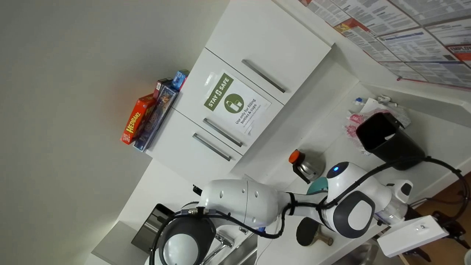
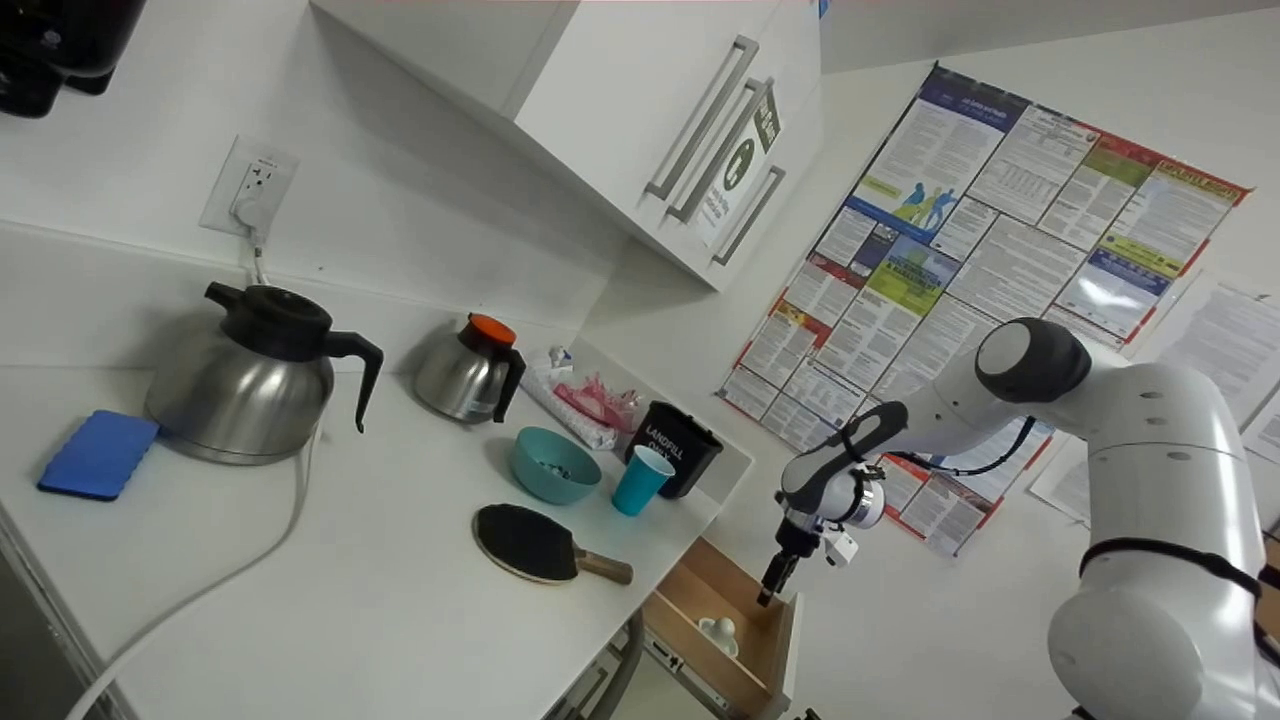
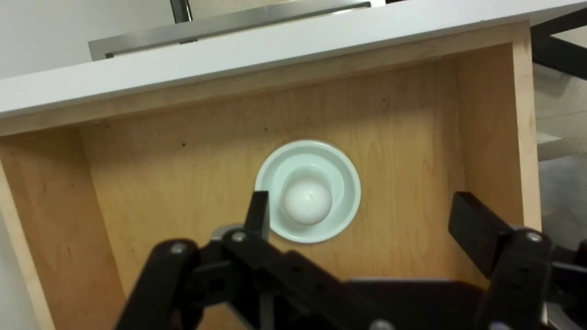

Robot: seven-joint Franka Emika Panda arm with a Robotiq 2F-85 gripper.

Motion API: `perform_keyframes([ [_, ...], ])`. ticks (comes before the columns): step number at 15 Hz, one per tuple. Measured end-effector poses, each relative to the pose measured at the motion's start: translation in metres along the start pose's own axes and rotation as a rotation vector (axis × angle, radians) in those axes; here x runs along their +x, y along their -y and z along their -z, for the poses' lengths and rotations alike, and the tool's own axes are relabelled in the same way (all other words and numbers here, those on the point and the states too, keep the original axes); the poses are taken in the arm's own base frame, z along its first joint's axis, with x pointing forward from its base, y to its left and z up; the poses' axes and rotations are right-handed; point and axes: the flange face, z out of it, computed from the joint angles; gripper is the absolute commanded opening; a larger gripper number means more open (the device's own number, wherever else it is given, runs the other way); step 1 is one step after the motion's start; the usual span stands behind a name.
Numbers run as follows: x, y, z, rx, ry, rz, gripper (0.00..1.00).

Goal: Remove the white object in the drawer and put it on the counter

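The white object point(image 3: 307, 201) is a round, shallow dish with a ball-like white knob in its middle. It lies on the wooden floor of the open drawer point(image 3: 527, 137); both also show in an exterior view, the white object point(image 2: 718, 632) inside the drawer point(image 2: 790, 650). My gripper point(image 3: 362, 196) is open and empty above the drawer. In the wrist view its left finger overlaps the dish's left rim, and its right finger is near the drawer's right wall. In an exterior view the gripper point(image 2: 768, 592) points down over the drawer. The white counter point(image 2: 400, 600) is beside it.
On the counter are a black paddle point(image 2: 530, 543), a teal bowl point(image 2: 553, 465), a blue cup point(image 2: 642, 480), a black bin point(image 2: 678, 450), two steel jugs point(image 2: 240, 375) point(image 2: 465, 375), a blue sponge point(image 2: 98, 455) and a white cord point(image 2: 215, 590). Cabinets point(image 1: 268, 44) hang above.
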Motion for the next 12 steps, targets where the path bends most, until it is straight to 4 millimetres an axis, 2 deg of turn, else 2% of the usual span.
perform_keyframes([
  [5, 0.013, -0.002, -0.020, -0.014, -0.033, 0.007, 1.00],
  [12, 0.022, -0.015, -0.060, -0.031, -0.066, -0.002, 1.00],
])
